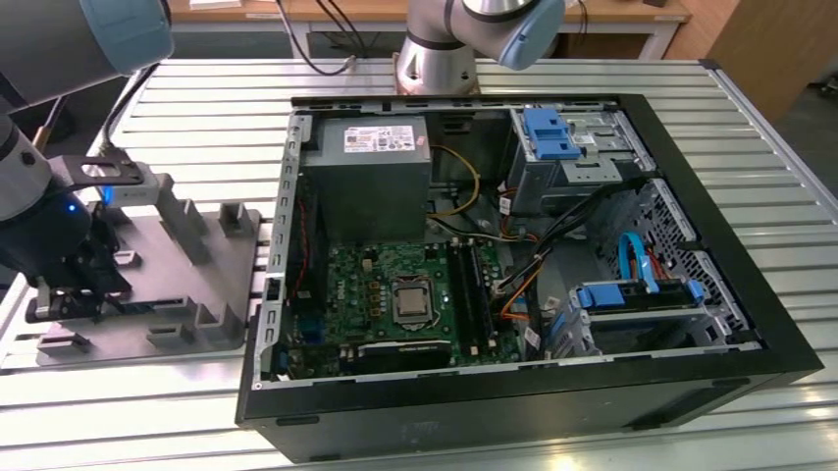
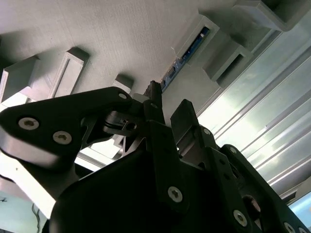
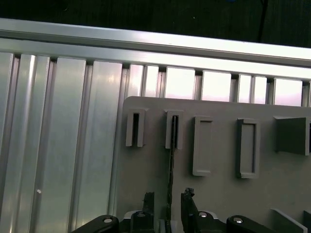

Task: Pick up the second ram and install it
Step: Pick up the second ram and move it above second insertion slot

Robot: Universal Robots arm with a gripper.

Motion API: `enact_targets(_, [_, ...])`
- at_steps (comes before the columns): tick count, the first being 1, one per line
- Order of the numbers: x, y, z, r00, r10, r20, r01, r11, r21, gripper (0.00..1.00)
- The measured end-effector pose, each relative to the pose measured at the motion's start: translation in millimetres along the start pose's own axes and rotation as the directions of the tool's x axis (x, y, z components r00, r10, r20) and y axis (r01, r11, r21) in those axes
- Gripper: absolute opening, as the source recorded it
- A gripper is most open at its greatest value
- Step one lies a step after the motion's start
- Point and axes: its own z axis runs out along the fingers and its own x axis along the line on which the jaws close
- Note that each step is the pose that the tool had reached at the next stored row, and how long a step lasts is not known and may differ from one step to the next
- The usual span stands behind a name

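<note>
At the exterior view's left the tool (image 1: 77, 294) hangs over the grey tray (image 1: 223, 260), released, its fingers (image 3: 147, 203) straddling the second ram (image 3: 171, 160), which stands edge-up in its slot. Closing off-centre could tilt or jam the stick, I'd say. Rightwards, the power supply's white label (image 1: 384, 139) is unreadable.

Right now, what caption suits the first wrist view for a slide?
Open gripper aligned with the second ram standing in its grey tray.

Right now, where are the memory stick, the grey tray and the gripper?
memory stick (image 3: 172, 160), first wrist view, middle of its thin edge.
grey tray (image 3: 223, 194), first wrist view, bare flat surface.
gripper (image 3: 167, 194), first wrist view, midway between its fingertips.
</note>
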Motion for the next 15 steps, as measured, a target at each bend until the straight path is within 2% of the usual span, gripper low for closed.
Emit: enact_targets(15, [0.2, -0.2, 8.9, 1.0000, 0.000, 0.0000, 0.000, 1.0000, 0.0000, 0.35])
